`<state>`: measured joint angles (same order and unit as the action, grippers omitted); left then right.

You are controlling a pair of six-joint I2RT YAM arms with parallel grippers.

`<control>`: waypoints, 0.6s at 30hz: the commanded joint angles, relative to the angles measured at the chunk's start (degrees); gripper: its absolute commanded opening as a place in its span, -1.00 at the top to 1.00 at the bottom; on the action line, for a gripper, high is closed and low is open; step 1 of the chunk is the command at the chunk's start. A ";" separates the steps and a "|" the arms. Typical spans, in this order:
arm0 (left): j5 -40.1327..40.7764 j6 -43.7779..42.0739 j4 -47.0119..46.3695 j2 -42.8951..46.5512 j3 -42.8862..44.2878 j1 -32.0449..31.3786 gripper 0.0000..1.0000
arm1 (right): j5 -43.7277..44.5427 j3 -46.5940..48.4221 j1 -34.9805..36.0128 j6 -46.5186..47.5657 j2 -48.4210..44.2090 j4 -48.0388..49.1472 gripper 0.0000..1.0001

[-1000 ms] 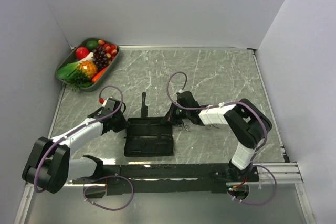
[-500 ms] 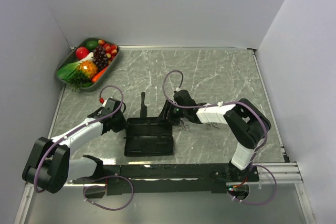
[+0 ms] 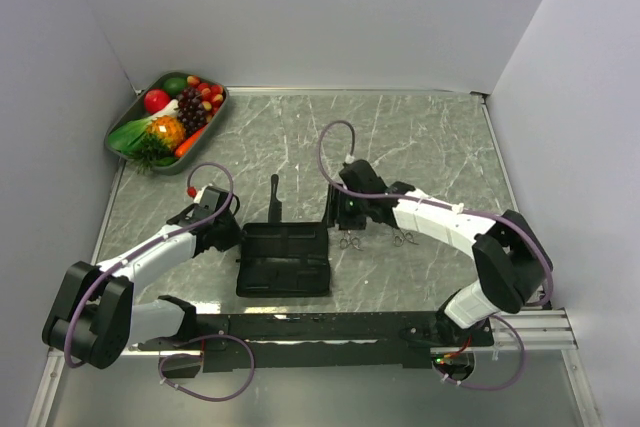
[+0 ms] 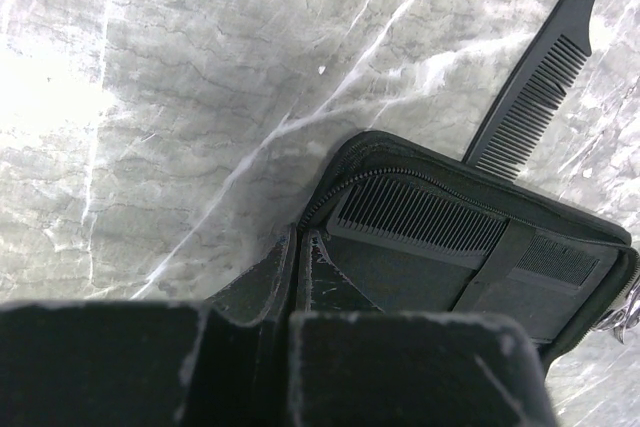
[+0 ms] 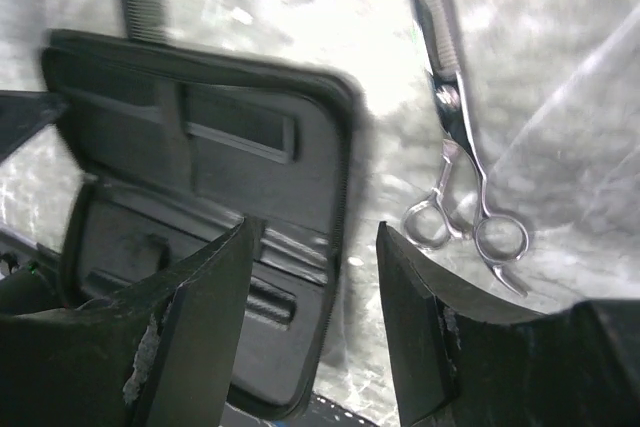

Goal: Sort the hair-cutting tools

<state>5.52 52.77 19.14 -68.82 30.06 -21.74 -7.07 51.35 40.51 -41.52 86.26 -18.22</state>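
Note:
A black fabric pouch (image 3: 283, 259) lies open between the arms. One short black comb (image 4: 420, 217) sits under a strap inside it. The longer comb (image 3: 274, 195) (image 4: 540, 97) lies on the table just behind the pouch. Two silver scissors (image 3: 347, 241) (image 3: 403, 239) rest on the marble to the pouch's right; one of them (image 5: 465, 187) shows in the right wrist view. My right gripper (image 3: 340, 219) (image 5: 315, 237) hangs open over the pouch's right edge, holding nothing. My left gripper (image 3: 226, 237) (image 4: 298, 247) is shut, tips at the pouch's left corner.
A metal tray (image 3: 122, 145) of toy fruit and vegetables stands at the back left corner. White walls close in the table on three sides. The arms' mounting rail (image 3: 330, 327) runs along the near edge.
My right gripper has opened from shut. Its arm has swung, with the elbow moving out to the right. The left arm and the pouch have stayed put.

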 commanded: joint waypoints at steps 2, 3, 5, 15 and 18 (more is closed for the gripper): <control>0.63 1.28 -2.17 2.19 0.87 -0.15 0.98 | 1.53 12.17 -0.26 8.46 4.94 -7.96 -0.24; 0.55 1.19 -2.09 2.72 0.96 -0.15 0.98 | 1.36 16.37 -0.08 9.34 6.80 -8.76 -0.25; 0.46 0.84 -1.82 3.33 1.31 -0.15 0.98 | 1.62 19.91 0.35 10.22 11.63 -9.64 -0.30; 2.21 -1.62 4.24 13.26 2.37 -0.15 0.98 | 4.08 42.59 3.86 10.40 29.83 -17.55 -0.45; 3.18 -1.97 6.61 15.99 2.28 -0.15 0.98 | 5.66 47.77 5.63 11.02 33.61 -19.39 -0.46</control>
<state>6.42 51.81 22.65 -56.27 30.11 -21.80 -4.03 92.12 43.55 -31.83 117.38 -33.04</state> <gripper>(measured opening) 0.022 0.725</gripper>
